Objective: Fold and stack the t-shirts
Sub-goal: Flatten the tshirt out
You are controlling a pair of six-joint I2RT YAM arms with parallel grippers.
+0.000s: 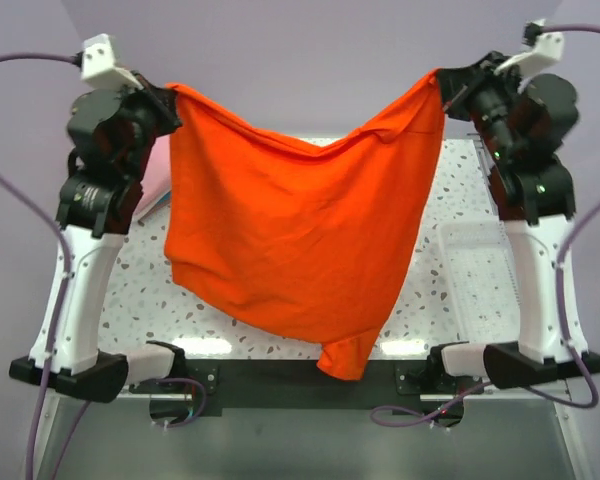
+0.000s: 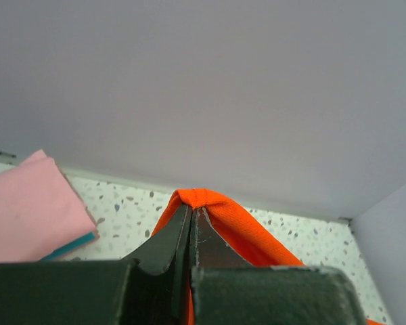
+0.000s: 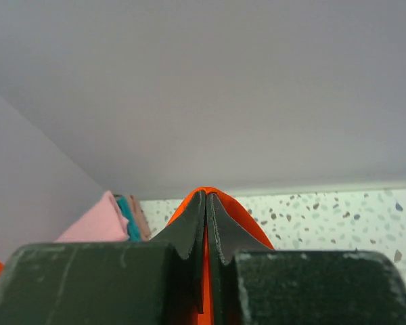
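Observation:
An orange-red t-shirt [image 1: 300, 230] hangs spread in the air between both arms, its lower edge drooping toward the table's near edge. My left gripper [image 1: 168, 92] is shut on its upper left corner, where the cloth [image 2: 210, 206] wraps over the closed tips of that gripper [image 2: 191, 211]. My right gripper [image 1: 442, 82] is shut on the upper right corner, and orange cloth [image 3: 254, 227] bulges round that gripper's [image 3: 206, 196] pressed tips. A folded pink shirt [image 2: 27, 206] lies on a teal one [image 2: 71, 247] at the table's left; both show again as the pink shirt [image 3: 98, 223] and teal shirt [image 3: 127, 217].
A white mesh basket [image 1: 480, 265] sits on the speckled table [image 1: 150, 290] at the right, beside the right arm. The pink stack [image 1: 155, 180] peeks out behind the left arm. A plain lilac wall stands behind the table.

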